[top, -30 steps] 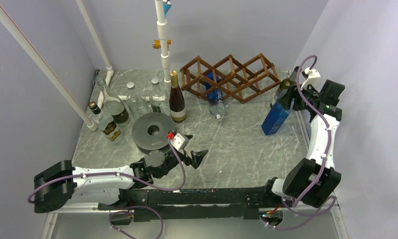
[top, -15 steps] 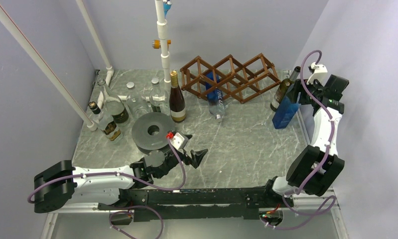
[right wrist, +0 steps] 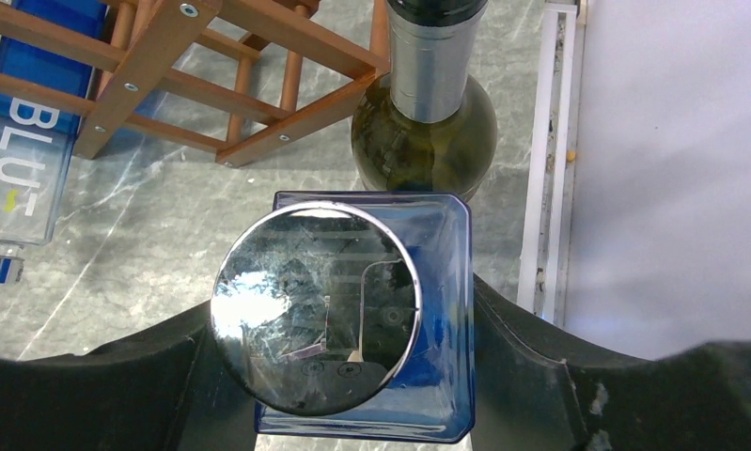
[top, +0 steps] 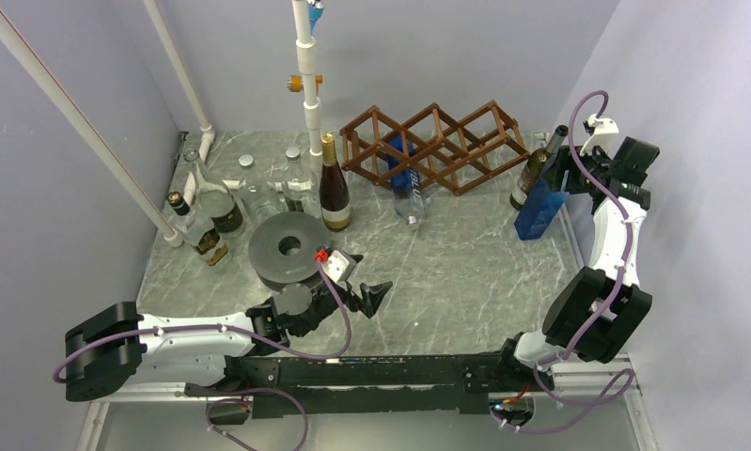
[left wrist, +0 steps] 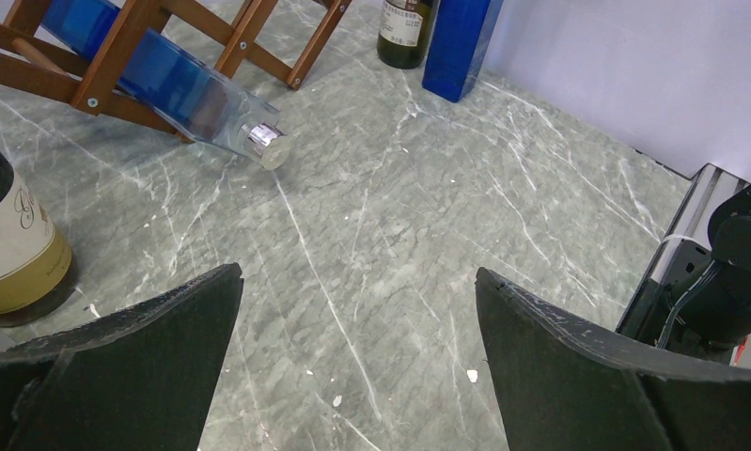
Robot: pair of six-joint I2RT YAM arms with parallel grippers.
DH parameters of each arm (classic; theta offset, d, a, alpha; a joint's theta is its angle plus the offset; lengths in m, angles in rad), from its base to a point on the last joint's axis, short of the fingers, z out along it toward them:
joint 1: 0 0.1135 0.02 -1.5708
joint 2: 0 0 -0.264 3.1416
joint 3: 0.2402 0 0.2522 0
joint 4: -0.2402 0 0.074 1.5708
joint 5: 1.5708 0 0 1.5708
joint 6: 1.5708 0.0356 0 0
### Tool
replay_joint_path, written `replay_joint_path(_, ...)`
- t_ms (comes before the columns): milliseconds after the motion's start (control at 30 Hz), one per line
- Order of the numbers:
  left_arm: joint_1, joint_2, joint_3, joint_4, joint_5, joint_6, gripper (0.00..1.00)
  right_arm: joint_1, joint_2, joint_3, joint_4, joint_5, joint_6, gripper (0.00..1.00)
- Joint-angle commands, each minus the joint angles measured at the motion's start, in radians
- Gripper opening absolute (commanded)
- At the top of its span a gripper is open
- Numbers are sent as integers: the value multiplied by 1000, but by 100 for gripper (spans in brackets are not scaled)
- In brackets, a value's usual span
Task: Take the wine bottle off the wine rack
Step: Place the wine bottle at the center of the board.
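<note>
The blue wine bottle (top: 540,209) stands upright on the table at its right edge, off the wine rack (top: 434,146) and just beside that rack's right end. It touches or nearly touches a dark green bottle (top: 526,180) behind it. The right gripper (top: 559,177) pinches the blue wine bottle, one finger pressed to each side below the cap. A second blue bottle (top: 404,178) lies in the rack's left-middle cell, cap resting on the table. The left gripper (top: 369,293) is spread wide and empty, near the front edge's middle.
</note>
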Motion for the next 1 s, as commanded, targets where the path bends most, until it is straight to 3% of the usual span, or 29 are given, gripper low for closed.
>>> replay_joint_path(0,-5,4,8,31,-13,-19,100,-5,-13,76,110,-26,-31,39)
replay_joint_path(633,-4,8,9,28,-13,-26,99,-5,-32,54,121,-20,-27,75)
replay_joint_path(967,-5,12,11,28,-10,-27,99,-6,-52,49,131,-10,-19,86)
